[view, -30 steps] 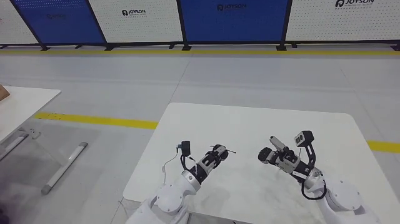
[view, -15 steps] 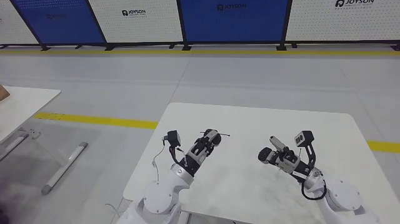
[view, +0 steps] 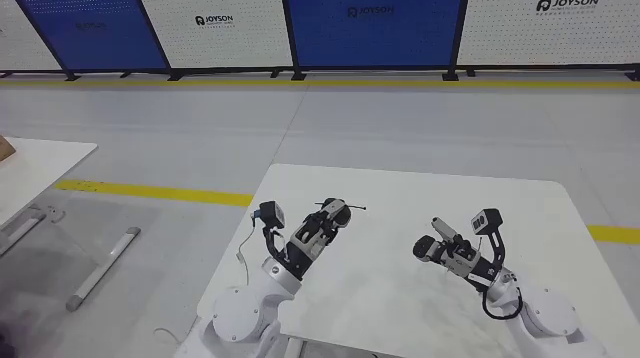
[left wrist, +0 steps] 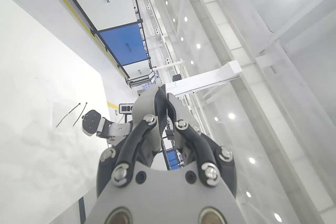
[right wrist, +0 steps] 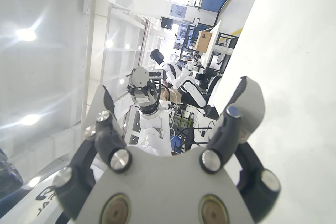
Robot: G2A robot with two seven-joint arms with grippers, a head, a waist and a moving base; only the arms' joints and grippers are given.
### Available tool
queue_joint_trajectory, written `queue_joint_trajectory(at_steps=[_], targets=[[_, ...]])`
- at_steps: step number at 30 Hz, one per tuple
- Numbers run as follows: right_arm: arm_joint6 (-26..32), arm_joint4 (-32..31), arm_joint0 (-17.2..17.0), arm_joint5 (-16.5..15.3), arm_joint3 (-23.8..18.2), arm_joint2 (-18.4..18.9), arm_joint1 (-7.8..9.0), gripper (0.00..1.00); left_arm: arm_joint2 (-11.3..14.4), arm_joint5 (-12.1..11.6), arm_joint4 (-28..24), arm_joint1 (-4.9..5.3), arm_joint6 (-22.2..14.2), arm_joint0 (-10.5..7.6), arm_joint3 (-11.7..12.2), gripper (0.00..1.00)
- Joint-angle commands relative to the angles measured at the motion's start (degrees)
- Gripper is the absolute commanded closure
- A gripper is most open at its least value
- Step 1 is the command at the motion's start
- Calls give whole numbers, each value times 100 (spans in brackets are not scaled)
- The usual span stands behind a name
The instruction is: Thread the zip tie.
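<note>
Currently your left hand (view: 340, 209) is clamping together on the zip tie (view: 357, 207), holding it lifted over the table (view: 480, 198), presumably so that both ends are sticking out free for threading. Your right hand (view: 432, 245) is hovering well above the table with its fingers apart, well apart from the held tie. Two spare zip ties (left wrist: 67, 115) are lying on the table near the right hand.

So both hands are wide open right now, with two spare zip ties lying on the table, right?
Not quite. Only the right hand is open. The left hand is shut tight, as the left wrist view shows, and it is pinching a zip tie that can be seen in the top view. Two spare zip ties do lie on the table.
</note>
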Motion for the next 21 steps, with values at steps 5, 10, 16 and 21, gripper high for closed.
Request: queue_joint_trajectory(at_steps=[5, 10, 16, 21], targets=[[0, 0, 0, 0, 0, 0, 0, 0, 0, 0, 0, 0, 0, 0, 0, 100], [0, 0, 0, 0, 0, 0, 0, 0, -6, -28, -24, -5, 35, -26, -20, 100], [0, 0, 0, 0, 0, 0, 0, 0, -304, -289, -88, 4, 52, 64, -467, 100], [0, 0, 0, 0, 0, 0, 0, 0, -475, -377, 82, 26, -106, 205, -621, 100]])
